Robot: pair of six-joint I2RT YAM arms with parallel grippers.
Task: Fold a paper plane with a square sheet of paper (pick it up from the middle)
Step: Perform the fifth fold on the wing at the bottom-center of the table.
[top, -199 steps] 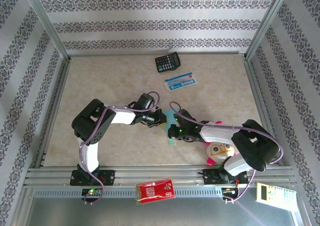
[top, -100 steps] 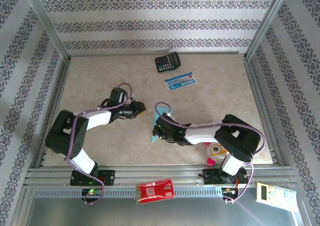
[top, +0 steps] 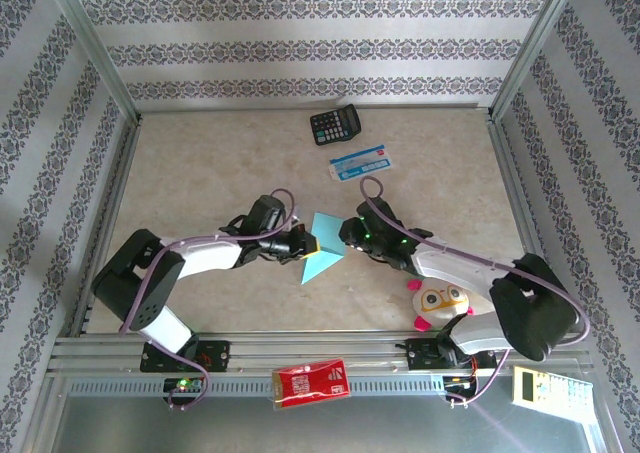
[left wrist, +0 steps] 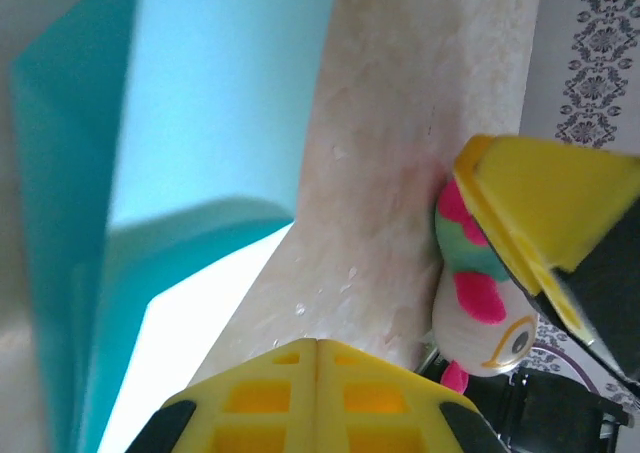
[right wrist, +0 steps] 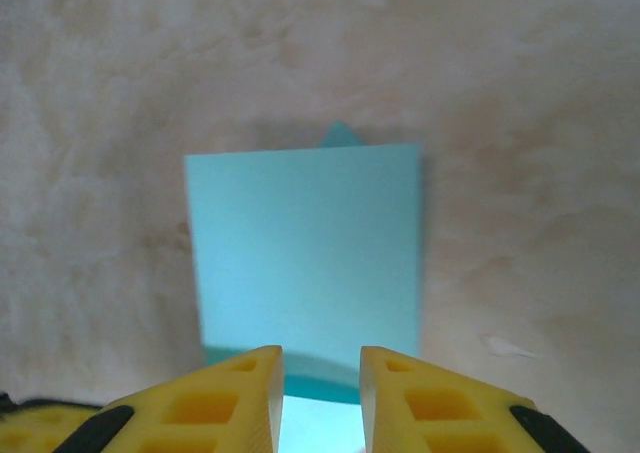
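Paper plane (top: 322,251), only part folded, is kept mid-table, seemingly so creases can be pressed against the surface. It is flanked by the left gripper (top: 306,243) at its 9 o'clock, jaws shut with nothing seen between them, and by the right gripper (top: 347,235) at 2 o'clock, jaws parted at the paper's edge. Both forearms are stretched low and angled inward.

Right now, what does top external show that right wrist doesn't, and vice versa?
Top external adds: the black calculator, the blue-and-white rectangular card, the white plush owl toy, and the left gripper at the left edge of the folded light turquoise paper sheet. Right wrist adds: the right gripper close up, its yellow fingers slightly parted, and a small paper tip past the sheet's far edge. Both: the sheet on the beige marbled table.
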